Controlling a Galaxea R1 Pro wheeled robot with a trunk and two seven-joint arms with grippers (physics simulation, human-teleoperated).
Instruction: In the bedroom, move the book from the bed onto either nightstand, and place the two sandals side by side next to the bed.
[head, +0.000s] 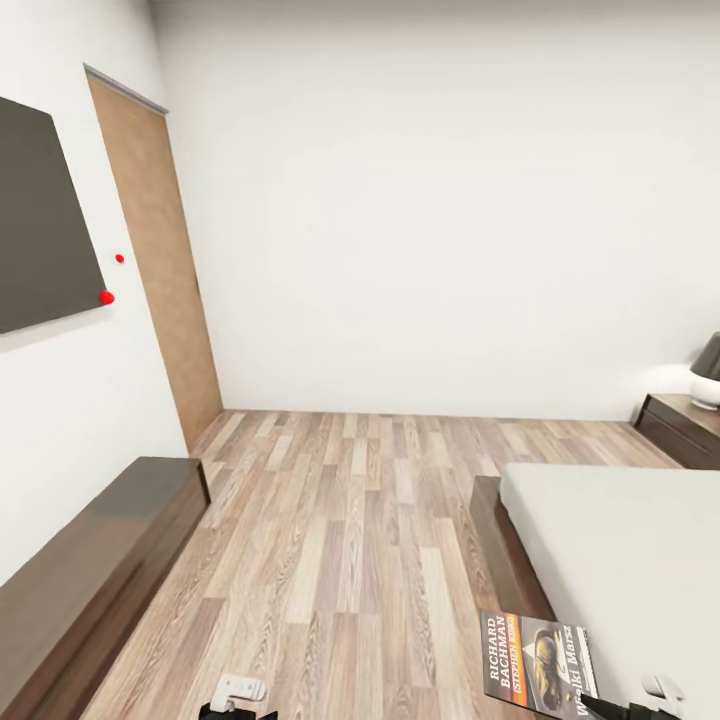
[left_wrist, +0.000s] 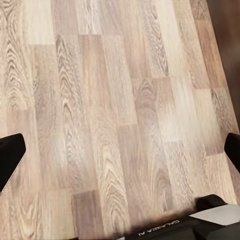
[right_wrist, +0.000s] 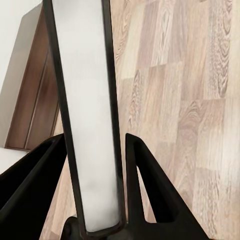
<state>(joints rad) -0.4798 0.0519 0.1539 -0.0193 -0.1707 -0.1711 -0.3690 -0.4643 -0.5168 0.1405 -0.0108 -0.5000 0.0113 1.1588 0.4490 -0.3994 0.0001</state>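
Observation:
My right gripper (head: 612, 708) is shut on the book (head: 535, 665), a black and orange paperback held low over the floor, just off the bed's near corner. In the right wrist view the book (right_wrist: 87, 125) stands edge-on, clamped between the two black fingers (right_wrist: 150, 185) of that gripper (right_wrist: 95, 142). The bed (head: 620, 540), pale mattress on a dark frame, fills the lower right. A nightstand (head: 685, 425) stands beyond it at the far right wall. My left gripper (left_wrist: 122, 147) hangs open over bare plank floor. The sandals are out of view.
A long low dark cabinet (head: 90, 560) runs along the left wall under a dark wall panel (head: 45, 220). A wooden door (head: 160, 250) stands in the left corner. A lamp (head: 708, 375) sits on the nightstand. Wood floor (head: 340, 520) stretches between cabinet and bed.

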